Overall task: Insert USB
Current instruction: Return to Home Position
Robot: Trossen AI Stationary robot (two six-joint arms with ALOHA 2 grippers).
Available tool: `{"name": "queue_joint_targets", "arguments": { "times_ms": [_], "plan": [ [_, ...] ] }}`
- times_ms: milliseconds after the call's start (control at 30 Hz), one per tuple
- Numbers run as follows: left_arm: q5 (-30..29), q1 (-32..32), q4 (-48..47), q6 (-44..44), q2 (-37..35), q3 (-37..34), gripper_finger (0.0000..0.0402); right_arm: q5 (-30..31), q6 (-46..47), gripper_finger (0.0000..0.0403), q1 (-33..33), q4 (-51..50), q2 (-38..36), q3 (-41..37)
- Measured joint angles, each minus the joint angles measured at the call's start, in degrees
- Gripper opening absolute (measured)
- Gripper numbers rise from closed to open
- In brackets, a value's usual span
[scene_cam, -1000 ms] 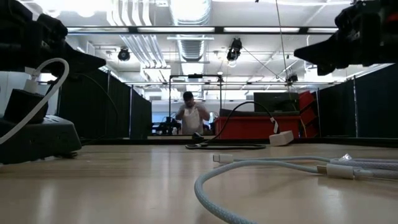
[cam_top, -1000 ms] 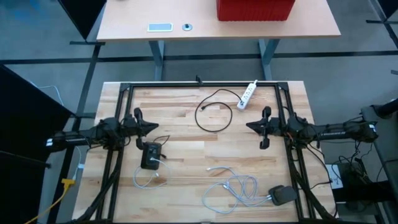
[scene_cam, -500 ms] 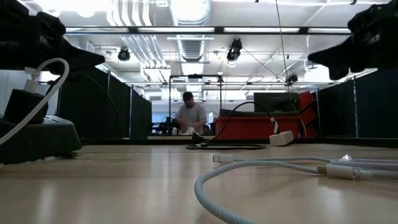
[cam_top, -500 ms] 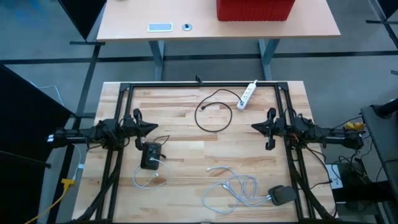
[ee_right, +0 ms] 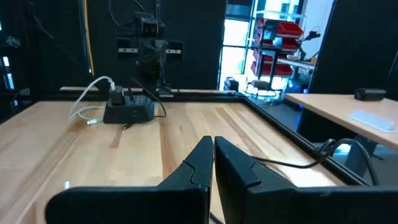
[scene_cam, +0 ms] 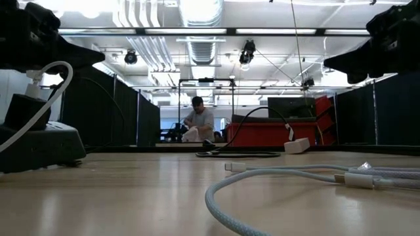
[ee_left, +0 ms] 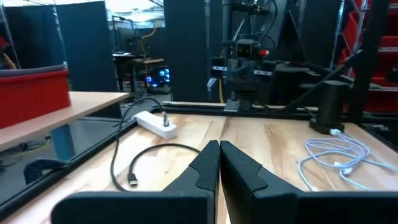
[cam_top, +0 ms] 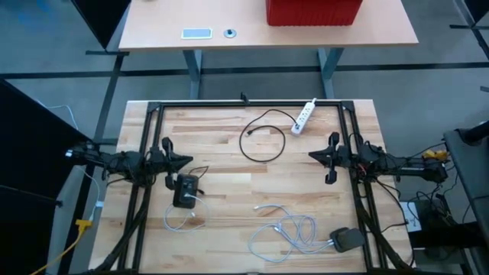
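Observation:
A black cable (cam_top: 262, 142) lies looped on the wooden table (cam_top: 229, 176). Its USB plug (ee_left: 132, 182) rests flat on the boards, and its far end runs to a white power strip (cam_top: 304, 116). A black hub box (cam_top: 184, 191) with a white cord stands near the left arm and also shows in the right wrist view (ee_right: 129, 112). My left gripper (cam_top: 191, 159) hovers shut above the table, just beyond the hub. My right gripper (cam_top: 310, 155) hovers shut at the right, level and pointing inward. Neither touches anything.
Loose white cables (cam_top: 290, 229) and a dark adapter (cam_top: 348, 239) lie near the front right. A black frame (cam_top: 248, 103) rings the table. Beyond it stands a desk with a red bin (cam_top: 313, 11). A person (scene_cam: 200, 121) is far behind.
My left arm has swung about its base, carrying its shut gripper a little toward the table's near edge, closer to the hub. My right arm has folded back toward the right edge and then kept still. Nothing on the table has moved.

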Motion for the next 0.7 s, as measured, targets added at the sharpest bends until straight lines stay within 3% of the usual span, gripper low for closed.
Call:
{"name": "queue_joint_targets", "arguments": {
  "times_ms": [367,700],
  "plan": [
    [11.2,3.1,-1.0,0.1,-0.4,0.0,0.0000,-0.6,-2.1,0.0000,0.0,-0.1,0.5,0.0],
    [24.5,16.1,-2.4,-2.8,-0.5,-0.1,0.0000,-2.3,-1.6,0.0000,0.0,-0.2,0.4,0.0]
  ]
}}
